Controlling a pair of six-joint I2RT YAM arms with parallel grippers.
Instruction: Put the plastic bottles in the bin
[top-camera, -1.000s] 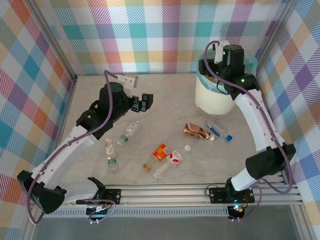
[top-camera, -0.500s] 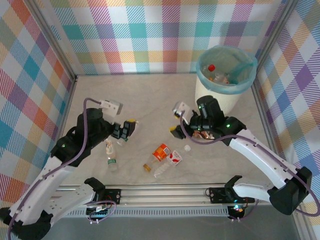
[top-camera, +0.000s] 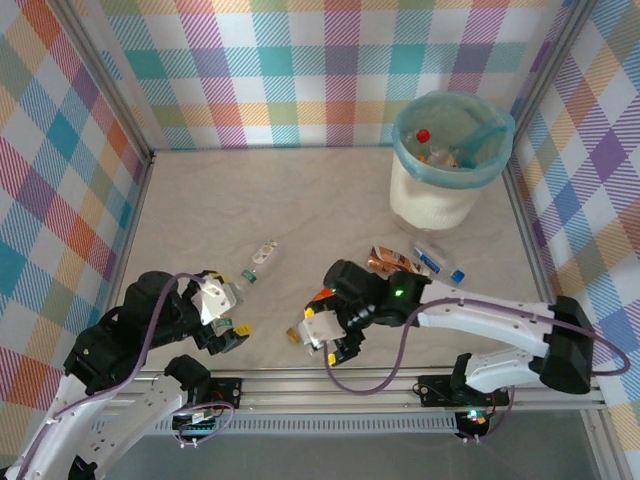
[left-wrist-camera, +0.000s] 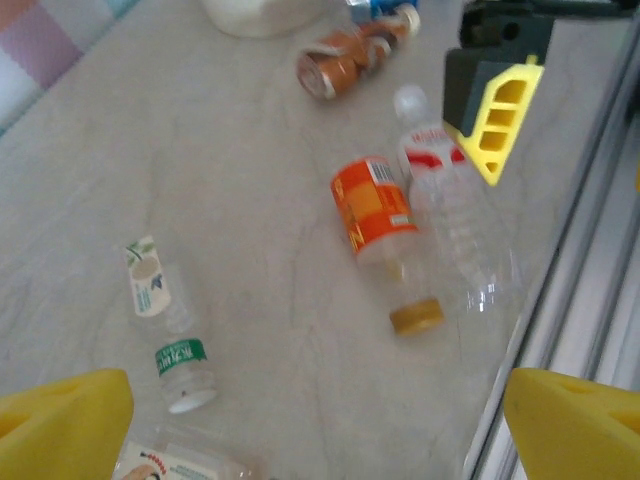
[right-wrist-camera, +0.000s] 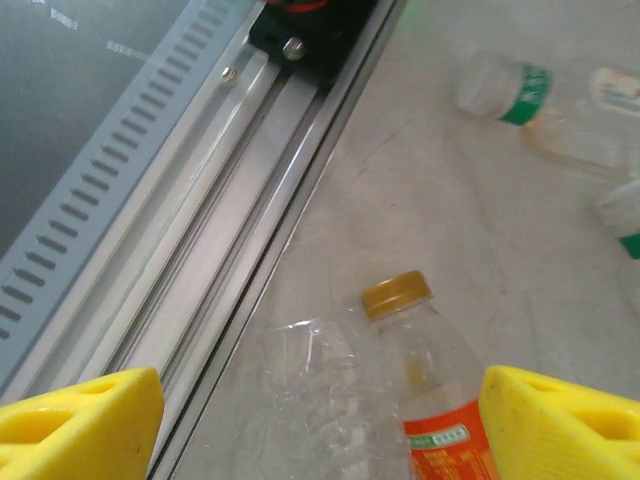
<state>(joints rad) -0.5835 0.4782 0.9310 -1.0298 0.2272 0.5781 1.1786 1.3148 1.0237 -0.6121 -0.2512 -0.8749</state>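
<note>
- Overhead view: the bin (top-camera: 430, 205) stands at 1 o'clock on the table (top-camera: 300, 200), with a teal liner over its rim. A red-capped bottle (top-camera: 423, 136) lies inside among other bottles.
- Overhead view: a green-label bottle (top-camera: 262, 256) lies near the table centre. A copper bottle (top-camera: 390, 262) and a blue-capped bottle (top-camera: 440, 265) lie at 6 o'clock of the bin, close to its base.
- Overhead view: the left gripper (top-camera: 230, 328) is raised at 7 o'clock of the table, near the front rail (top-camera: 330, 385). The right gripper (top-camera: 336, 345) sits at 6 o'clock. Its arm covers most of the orange-label bottle (top-camera: 322, 297), and only the label edge and the gold cap end are exposed.
- Left wrist view: the left gripper (left-wrist-camera: 320, 440) has its jaws released, with the yellow fingertips (left-wrist-camera: 60, 420) at the two lower corners and nothing between them.
- Left wrist view: this view exposes what the right arm hides from above. The orange-label bottle (left-wrist-camera: 375, 205) lies full length, cap toward 6 o'clock. A clear red-label bottle (left-wrist-camera: 450, 210) lies alongside it at 3 o'clock, touching or nearly so.
- Left wrist view: one yellow finger (left-wrist-camera: 497, 120) of the right gripper stands just beside the red-label bottle. The green-label bottle (left-wrist-camera: 165, 320) lies at 9 o'clock, well apart from the pair.
- Right wrist view: the right gripper (right-wrist-camera: 320, 430) has its jaws released, fingertips (right-wrist-camera: 565, 420) spread to both lower corners. The orange-label bottle (right-wrist-camera: 425, 370) and the clear bottle (right-wrist-camera: 320, 390) lie between the fingers, ungripped.
- Right wrist view: the rail (right-wrist-camera: 250, 230) runs past at 10 o'clock. A green-band bottle (right-wrist-camera: 530, 95) lies at 1 o'clock.
</note>
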